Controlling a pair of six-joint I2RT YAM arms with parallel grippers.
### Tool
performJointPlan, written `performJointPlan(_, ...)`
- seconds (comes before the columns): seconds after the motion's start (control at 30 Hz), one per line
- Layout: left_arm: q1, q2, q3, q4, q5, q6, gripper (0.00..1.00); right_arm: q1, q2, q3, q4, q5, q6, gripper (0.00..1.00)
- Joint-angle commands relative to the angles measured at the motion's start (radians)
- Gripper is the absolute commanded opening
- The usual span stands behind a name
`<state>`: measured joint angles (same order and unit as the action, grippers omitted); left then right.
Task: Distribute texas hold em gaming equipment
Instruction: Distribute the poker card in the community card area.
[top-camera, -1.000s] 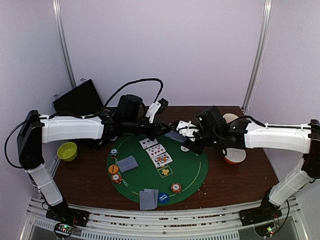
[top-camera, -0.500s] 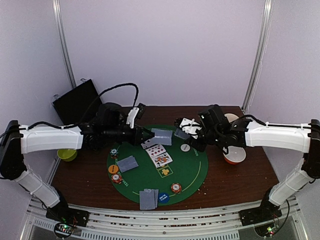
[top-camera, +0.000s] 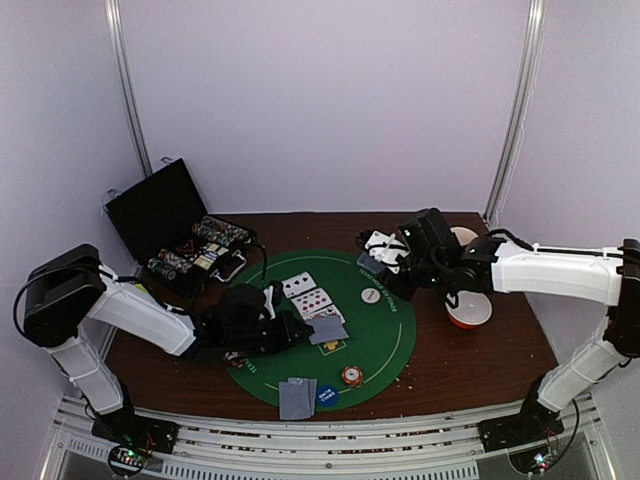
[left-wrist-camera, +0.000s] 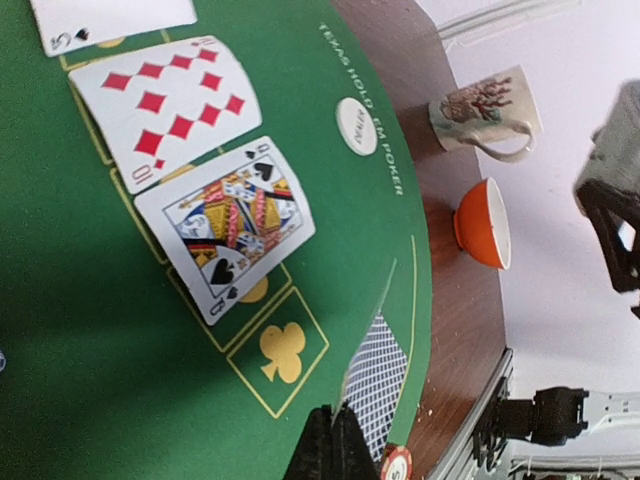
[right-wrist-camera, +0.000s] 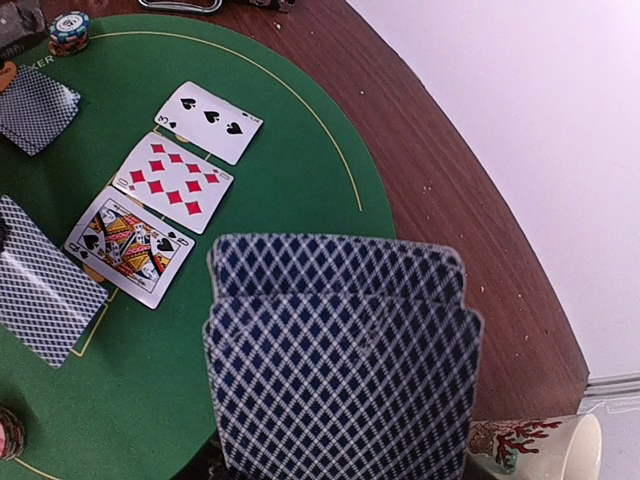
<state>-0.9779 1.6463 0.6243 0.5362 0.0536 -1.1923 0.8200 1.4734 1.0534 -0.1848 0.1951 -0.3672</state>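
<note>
My left gripper (left-wrist-camera: 335, 442) is shut on one grey-backed card (left-wrist-camera: 376, 378), held on edge low over the green mat (top-camera: 385, 345) beside the gold club box (left-wrist-camera: 283, 352). In the top view that card (top-camera: 327, 330) hangs just past the left gripper (top-camera: 306, 331). Three cards lie face up in a row: a spade card (right-wrist-camera: 208, 122), the ten of diamonds (left-wrist-camera: 170, 105) and the queen of spades (left-wrist-camera: 228, 225). At the mat's far right my right gripper (top-camera: 384, 263) is shut on a fanned deck (right-wrist-camera: 340, 350), which hides its fingers.
Two face-down cards (top-camera: 296, 397), a blue disc (top-camera: 327, 395) and a chip stack (top-camera: 351, 375) lie at the mat's near edge. A white disc (top-camera: 371, 295) sits right of centre. The orange bowl (top-camera: 468, 312) and mug (left-wrist-camera: 480, 112) stand right; an open chip case (top-camera: 185, 240) back left.
My left arm has swung from the far side of the mat down to its near middle, carrying the card. The chip case is now uncovered. The right gripper has barely moved.
</note>
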Motion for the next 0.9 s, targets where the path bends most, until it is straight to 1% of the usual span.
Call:
performJointPlan(0.0, -0.028, 0.093, 0.032, 0.130, -0.105, -0.190, 0.00, 0.019, -0.061, -0.022, -0.009, 0.024, 0.007, 0.48)
performJointPlan(0.1, -0.059, 0.133, 0.076, 0.036, -0.140, -0.246, 0.00, 0.022, -0.068, -0.021, -0.014, 0.036, 0.001, 0.48)
performJointPlan(0.13, -0.063, 0.146, 0.075, 0.032, -0.144, -0.276, 0.00, 0.022, -0.071, -0.022, -0.016, 0.036, -0.001, 0.48)
performJointPlan(0.27, -0.075, 0.188, 0.045, 0.125, -0.148, -0.389, 0.00, 0.023, -0.084, -0.035, -0.016, 0.037, -0.013, 0.48)
performJointPlan(0.4, -0.114, 0.215, 0.086, 0.058, -0.168, -0.437, 0.00, 0.022, -0.088, -0.048, -0.012, 0.039, -0.023, 0.48)
performJointPlan(0.47, -0.119, 0.237, 0.076, 0.095, -0.178, -0.478, 0.00, 0.024, -0.089, -0.050, -0.013, 0.041, -0.026, 0.48)
performJointPlan(0.57, -0.119, 0.279, 0.051, 0.195, -0.187, -0.546, 0.00, 0.023, -0.095, -0.054, -0.012, 0.038, -0.027, 0.47)
performJointPlan(0.63, -0.119, 0.300, 0.060, 0.221, -0.187, -0.553, 0.00, 0.023, -0.101, -0.057, -0.010, 0.039, -0.030, 0.48)
performJointPlan(0.87, -0.114, 0.321, 0.089, 0.181, -0.216, -0.555, 0.00, 0.023, -0.127, -0.070, -0.005, 0.035, -0.038, 0.48)
